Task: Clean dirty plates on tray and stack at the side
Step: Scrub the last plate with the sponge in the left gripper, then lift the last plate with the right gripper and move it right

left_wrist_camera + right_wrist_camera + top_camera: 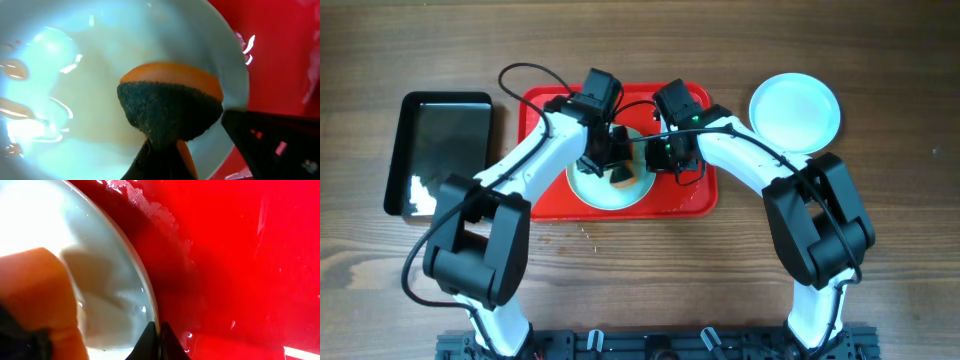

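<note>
A sponge (170, 107), orange with a dark scouring face, sits against the pale mint plate (75, 75) near the plate's right rim. The left pincer (162, 160) squeezes the sponge's lower end. The glossy red tray (280, 50) shows beyond that rim.

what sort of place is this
Probably a robot test bench, not a kitchen: robot arms fixed at a plain wooden table, a sponge pressed on a plate in a red tray.

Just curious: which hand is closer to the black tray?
Left. The left hand holds a sponge over the plate, toward the black tray; the right hand sits at that plate's far rim.
</note>
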